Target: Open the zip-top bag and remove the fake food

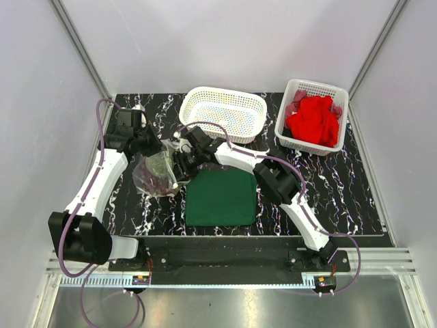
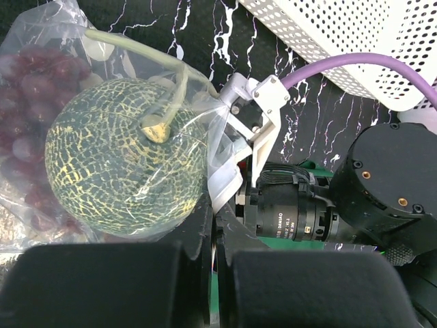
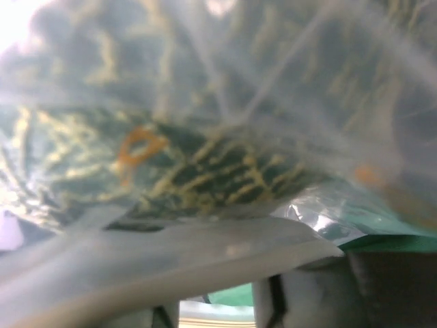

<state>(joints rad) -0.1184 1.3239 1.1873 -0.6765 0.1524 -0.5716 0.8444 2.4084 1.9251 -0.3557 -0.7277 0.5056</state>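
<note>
The zip-top bag [image 1: 156,175] is a clear crinkly pouch lying left of the green cloth. Inside it, the fake food shows as a netted green melon [image 2: 126,164] and dark red grapes [image 2: 27,89]. My left gripper [image 1: 143,145] comes in from the bag's far left. In the left wrist view that gripper [image 2: 217,229] is shut on a thin strip of the bag's edge. My right gripper [image 1: 183,162] is at the bag's right edge. In the right wrist view the bag [image 3: 225,102] fills the frame. Its white edge strip lies across my right gripper [image 3: 212,294], whose fingers stand apart.
An empty white lattice basket [image 1: 224,113] stands at the back centre. A second basket [image 1: 295,140] at the back right holds a bright red cloth [image 1: 313,121]. A flat dark green cloth [image 1: 222,198] lies right of the bag. Grey walls close in both sides.
</note>
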